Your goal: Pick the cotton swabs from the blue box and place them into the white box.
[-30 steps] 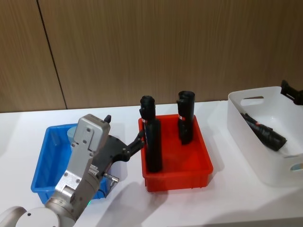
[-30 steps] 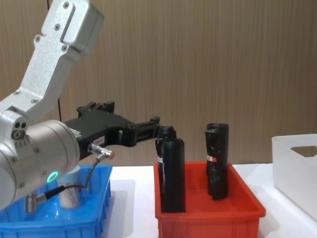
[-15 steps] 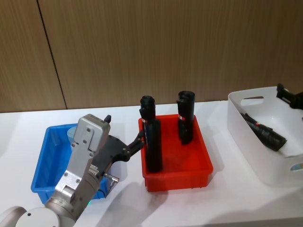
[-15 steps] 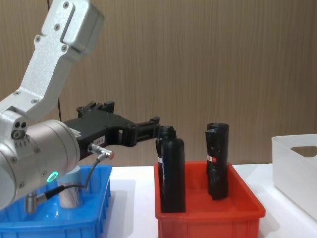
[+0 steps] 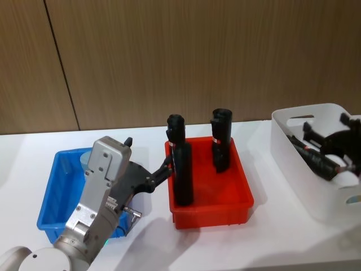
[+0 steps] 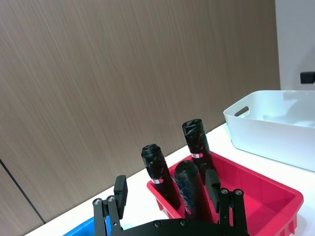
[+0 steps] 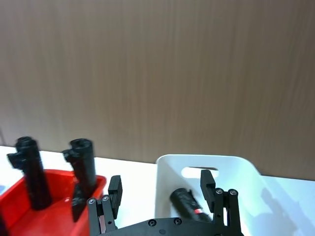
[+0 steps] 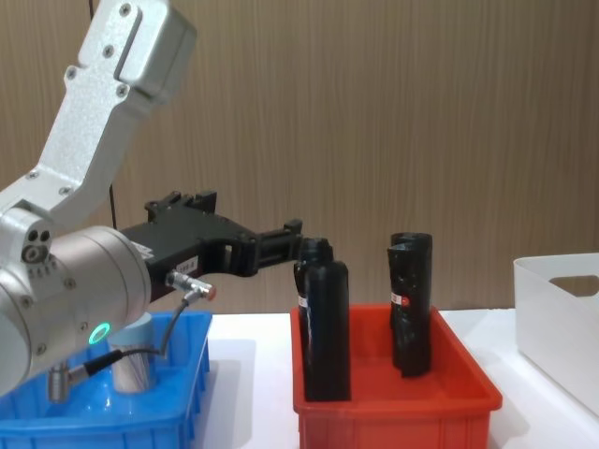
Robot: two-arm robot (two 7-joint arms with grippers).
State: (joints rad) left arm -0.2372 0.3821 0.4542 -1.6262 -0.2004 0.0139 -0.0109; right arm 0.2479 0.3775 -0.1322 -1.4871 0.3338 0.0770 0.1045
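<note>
The blue box (image 5: 52,195) sits at the left of the white table. One jar of cotton swabs (image 8: 137,360) with a pale blue lid stands in it, mostly hidden behind my left arm in the head view. My left gripper (image 5: 148,152) hovers over the blue box's right side, open and empty, its fingers (image 6: 212,184) pointing toward the red bin. The white box (image 5: 299,169) stands at the right with a black roll (image 5: 316,158) lying inside. Above it, my right gripper (image 5: 327,125) is open and holds nothing; its fingers (image 7: 206,182) frame the white box (image 7: 206,160).
A red bin (image 5: 211,212) stands between the two boxes and holds three upright black rolls (image 5: 181,169) (image 5: 221,141). A wooden wall runs behind the table. Bare white table lies in front of the bins.
My right gripper has come in from the right edge and now hangs over the white box. The left arm has not moved.
</note>
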